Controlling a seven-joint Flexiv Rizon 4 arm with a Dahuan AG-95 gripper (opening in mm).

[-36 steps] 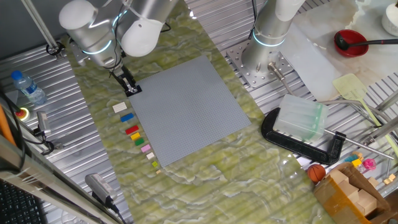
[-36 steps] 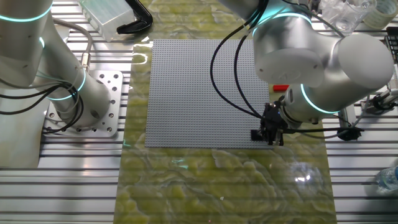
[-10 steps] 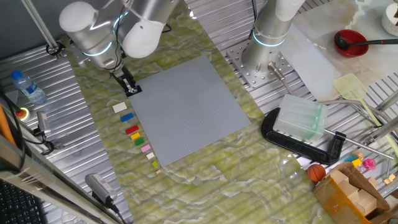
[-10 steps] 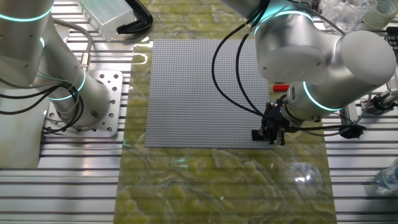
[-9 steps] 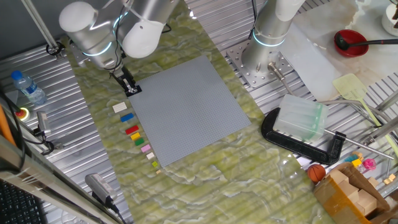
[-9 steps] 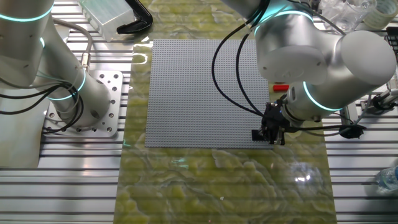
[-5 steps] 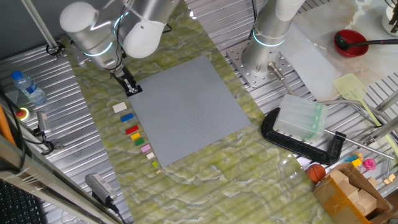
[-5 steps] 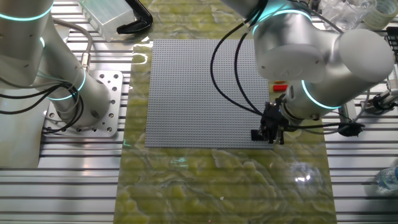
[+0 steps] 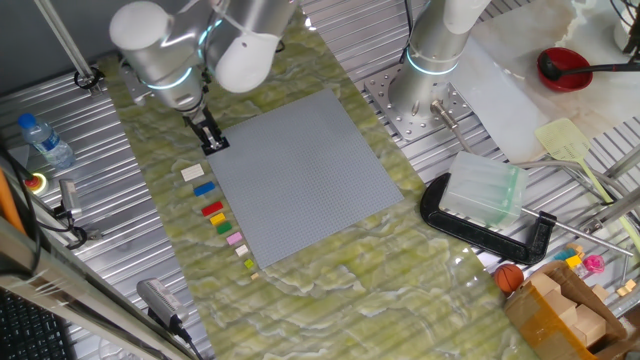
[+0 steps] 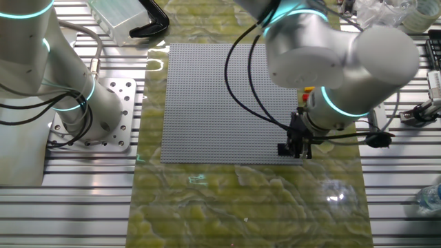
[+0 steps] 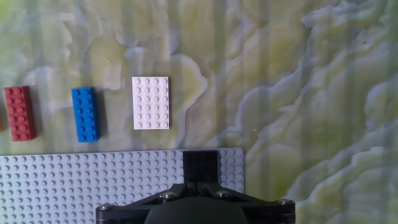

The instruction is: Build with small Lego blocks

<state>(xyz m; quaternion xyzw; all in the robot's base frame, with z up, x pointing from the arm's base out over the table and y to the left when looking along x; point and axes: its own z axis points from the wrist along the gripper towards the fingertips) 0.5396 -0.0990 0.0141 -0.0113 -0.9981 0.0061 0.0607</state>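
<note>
Green-and-yellow marbled matting covers the desk [image 9: 330, 270], with the grey baseplate [image 9: 300, 175] laid flat on it. Since a moment ago my upper arm has swung toward the plate centre, while my end effector [image 11: 200, 180] has stayed at the plate's corner nearest the brick row. In the hand view the black brick [image 11: 200, 165] sits on the studs at that corner, between my fingertips; I cannot tell whether I am pinching it or merely touching it. I judge that the first brick is being seated and release comes next. The white brick [image 11: 150, 102], blue brick [image 11: 84, 114] and red brick [image 11: 19, 112] lie on the mat just beside the plate edge, apart from each other; further bricks [image 9: 228, 228] continue the row. A black clamp [image 9: 480, 225] and a clear plastic box [image 9: 485, 190] stand together. Nothing obstructs the row.
</note>
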